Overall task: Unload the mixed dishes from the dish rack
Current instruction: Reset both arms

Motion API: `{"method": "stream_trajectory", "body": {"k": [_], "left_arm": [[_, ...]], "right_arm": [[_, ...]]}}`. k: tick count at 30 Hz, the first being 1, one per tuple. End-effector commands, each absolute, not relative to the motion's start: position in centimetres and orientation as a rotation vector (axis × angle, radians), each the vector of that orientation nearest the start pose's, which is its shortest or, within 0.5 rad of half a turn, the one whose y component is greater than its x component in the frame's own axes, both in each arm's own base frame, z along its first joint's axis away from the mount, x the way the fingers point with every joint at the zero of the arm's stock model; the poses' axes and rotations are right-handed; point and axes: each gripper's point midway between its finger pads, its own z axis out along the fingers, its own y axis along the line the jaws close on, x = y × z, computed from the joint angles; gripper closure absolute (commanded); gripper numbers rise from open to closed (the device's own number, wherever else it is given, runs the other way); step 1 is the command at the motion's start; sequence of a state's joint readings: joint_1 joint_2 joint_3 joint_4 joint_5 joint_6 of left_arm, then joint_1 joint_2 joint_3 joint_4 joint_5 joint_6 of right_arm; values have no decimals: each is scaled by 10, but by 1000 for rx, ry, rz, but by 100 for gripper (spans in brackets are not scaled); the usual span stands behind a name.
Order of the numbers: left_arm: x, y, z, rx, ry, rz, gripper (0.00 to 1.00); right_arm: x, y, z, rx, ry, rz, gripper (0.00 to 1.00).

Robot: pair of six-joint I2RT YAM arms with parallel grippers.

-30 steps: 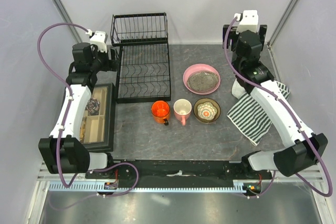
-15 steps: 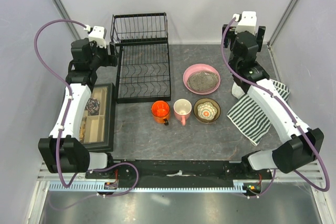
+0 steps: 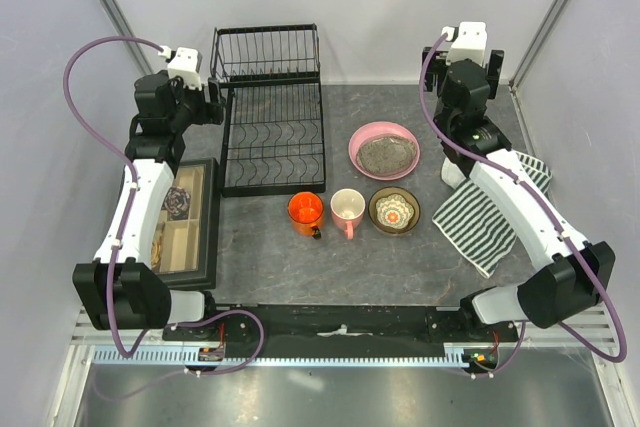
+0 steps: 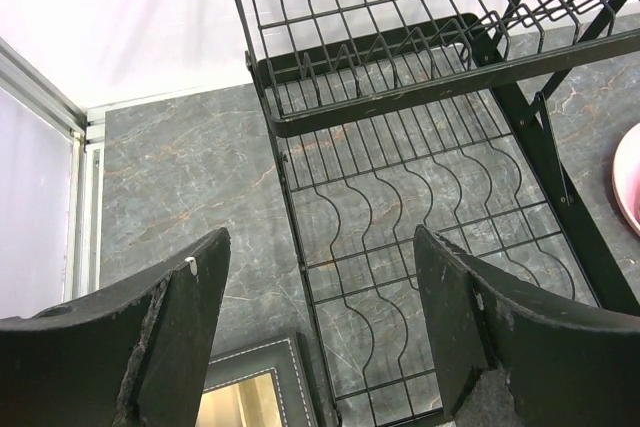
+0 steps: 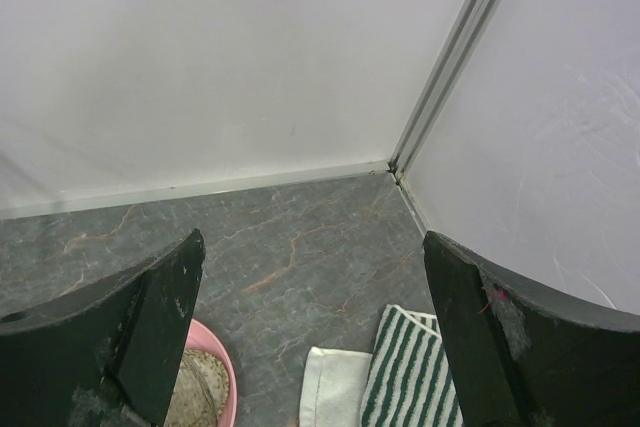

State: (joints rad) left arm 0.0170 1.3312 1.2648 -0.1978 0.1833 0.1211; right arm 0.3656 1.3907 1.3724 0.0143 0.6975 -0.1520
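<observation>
The black wire dish rack stands at the back left with nothing in it; its slotted base fills the left wrist view. On the table in front lie the pink shallow dish, the orange mug, the pink mug and the tan-brown bowl with the small white patterned bowl inside it. My left gripper is open and empty, raised beside the rack's left edge. My right gripper is open and empty, raised behind the pink dish.
A black-framed box of trinkets lies left of the rack. A green-striped cloth lies at the right. White walls close in the back and both sides, meeting at the far right corner.
My left gripper has drawn up and back a little beside the rack. My right gripper has shifted slightly. The dishes have not moved.
</observation>
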Motion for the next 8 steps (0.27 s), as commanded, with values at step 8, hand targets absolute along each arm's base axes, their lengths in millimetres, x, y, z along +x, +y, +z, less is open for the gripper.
{"method": "stream_trajectory", "body": {"k": [8], "left_arm": [[436,-18,336,214,1724,-45,20]], "right_arm": [[435,38,403,182,1538,-365,2]]}}
